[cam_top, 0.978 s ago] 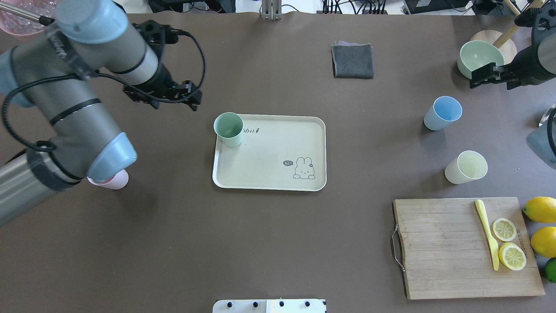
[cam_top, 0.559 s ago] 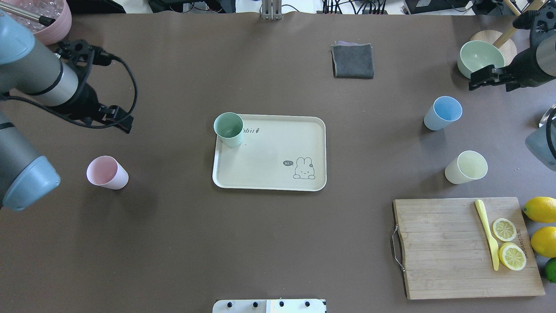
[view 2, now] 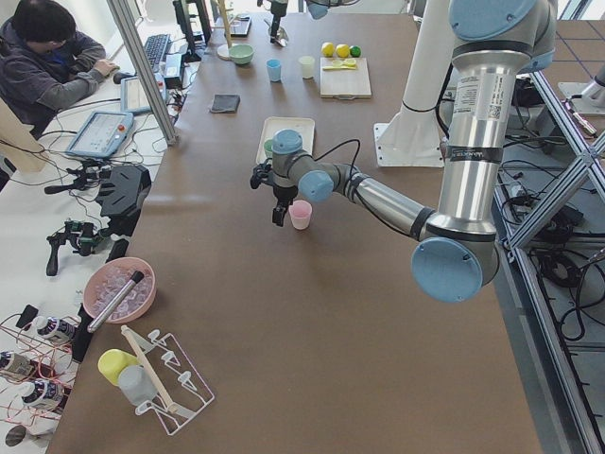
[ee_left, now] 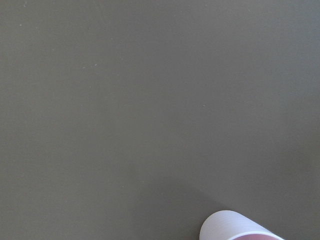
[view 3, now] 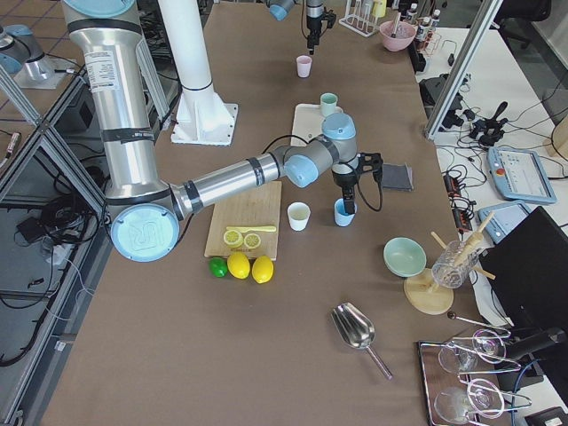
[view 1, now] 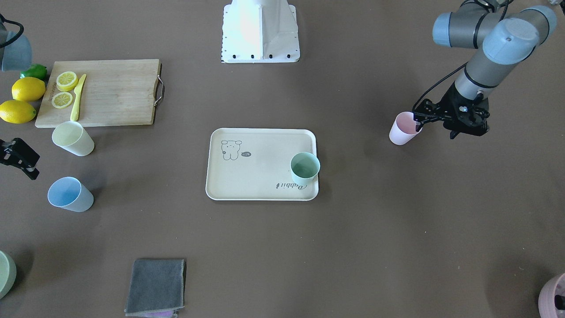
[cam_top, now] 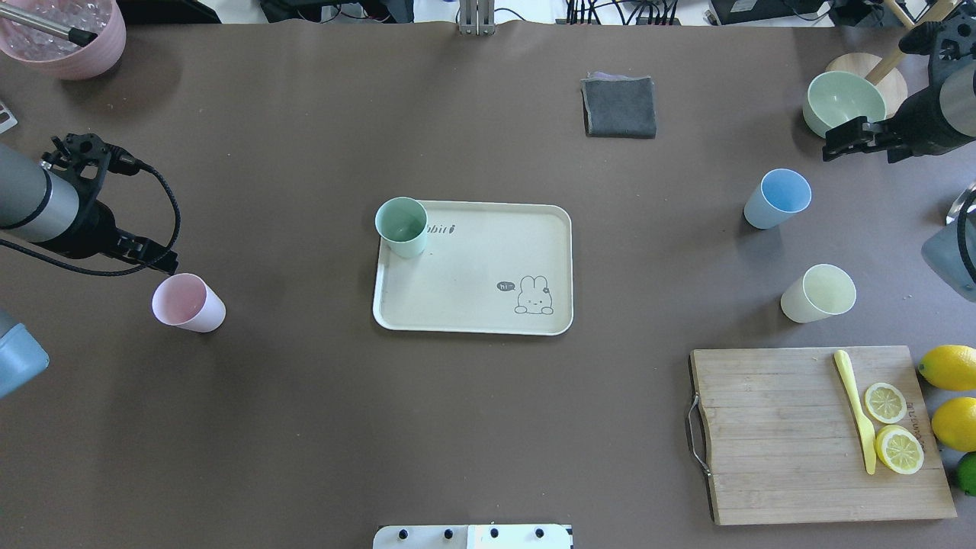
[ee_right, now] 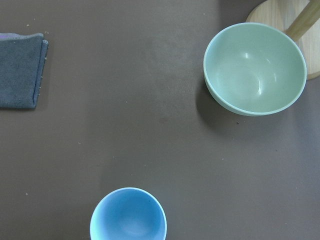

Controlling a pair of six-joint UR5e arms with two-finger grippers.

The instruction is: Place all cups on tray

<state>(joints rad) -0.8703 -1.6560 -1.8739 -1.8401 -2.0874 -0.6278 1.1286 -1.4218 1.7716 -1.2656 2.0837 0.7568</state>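
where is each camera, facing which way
front: across table, faces robot; left hand by pink cup
overhead: behind robot, looks down; both arms
left side: table end; left arm near
right side: other end; right arm near
left wrist: down, pink cup; no hand
right wrist: down, blue cup; no hand
shared: first two show tray

The left arm (cam_top: 30, 206) comes in from the left edge with its hand (cam_top: 164, 263) pointing down, low over the worktop (cam_top: 457, 427). The right hand (cam_top: 835, 145) hangs far right, also pointing down. Neither hand's finger spacing shows.
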